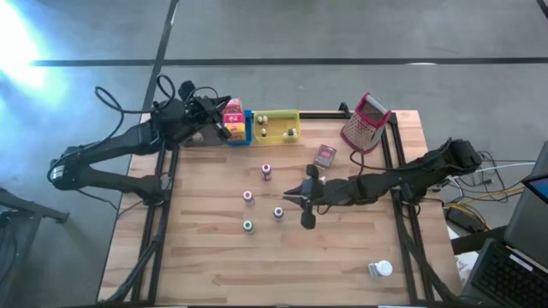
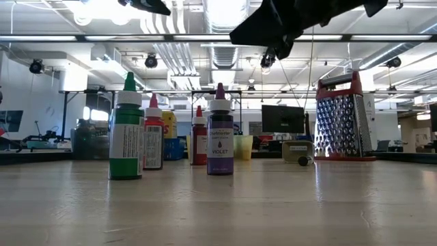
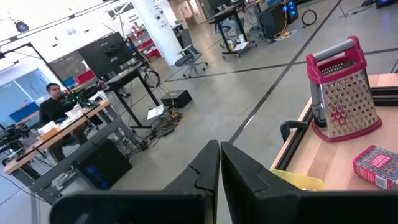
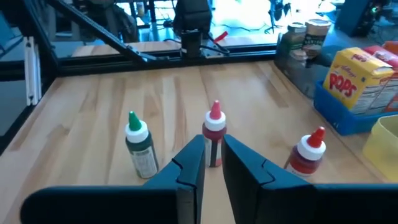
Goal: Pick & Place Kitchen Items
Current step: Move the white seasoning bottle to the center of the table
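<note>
Bottles: you've got four loose mid-bench, green (image 1: 247, 226), pink (image 1: 248, 197), red (image 1: 266, 172), violet (image 1: 278, 212). Right gripper (image 1: 288, 199) hangs just beside violet, fingers nearly together, pinching nothing. Left gripper (image 1: 224, 130) sits far from violet by the blue tray (image 1: 238, 135), fingers pressed together.

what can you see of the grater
The grater is a tall metal box type with punched holes across its faces, a red handle on top and a red rim around the base. It stands upright and looks untouched near the table's far right corner, beside the black frame rail. A small red patterned box lies on the wood just in front of it, apart from it. Nothing grips or rests on it.
</note>
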